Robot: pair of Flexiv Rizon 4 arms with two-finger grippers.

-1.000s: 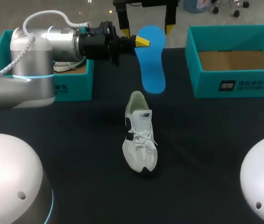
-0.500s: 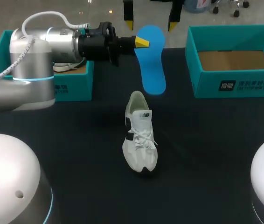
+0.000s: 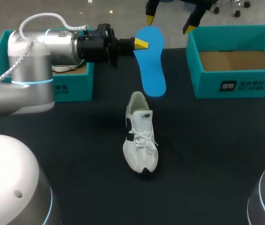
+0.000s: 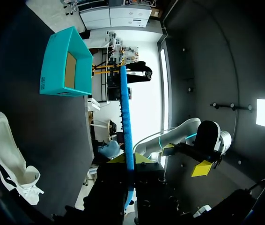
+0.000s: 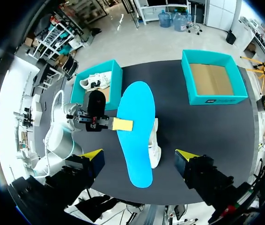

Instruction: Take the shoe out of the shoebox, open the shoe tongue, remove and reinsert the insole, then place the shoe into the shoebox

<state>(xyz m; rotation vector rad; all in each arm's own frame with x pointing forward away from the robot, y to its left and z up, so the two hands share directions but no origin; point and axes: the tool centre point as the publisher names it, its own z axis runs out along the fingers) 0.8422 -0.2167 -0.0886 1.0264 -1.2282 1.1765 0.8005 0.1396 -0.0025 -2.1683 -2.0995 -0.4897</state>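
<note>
Left arm comes in level from the left side, over the left box; left claw pinching the blue insole by one long edge, near its far end. Seen from that wrist, the insole runs edge-on between the two yellow tips, clamped from both sides. Insole hangs in the air above the dark table, broad face up toward the overhead camera, its near end just behind the heel of the shoe and clear of it. White shoe stands upright near the middle of the table, toe toward the robot, heel opening toward the far side, laces across the top. Second white shoe lies in the left box, partly hidden by the arm. Right box sits at the far right of the table, brown floor showing, well apart from the shoe. Right claw hangs high over the far edge of the table, between the insole's far end and the right box, fingers spread wide, gripping nothing; from its own wrist it looks straight down on insole and shoe
</note>
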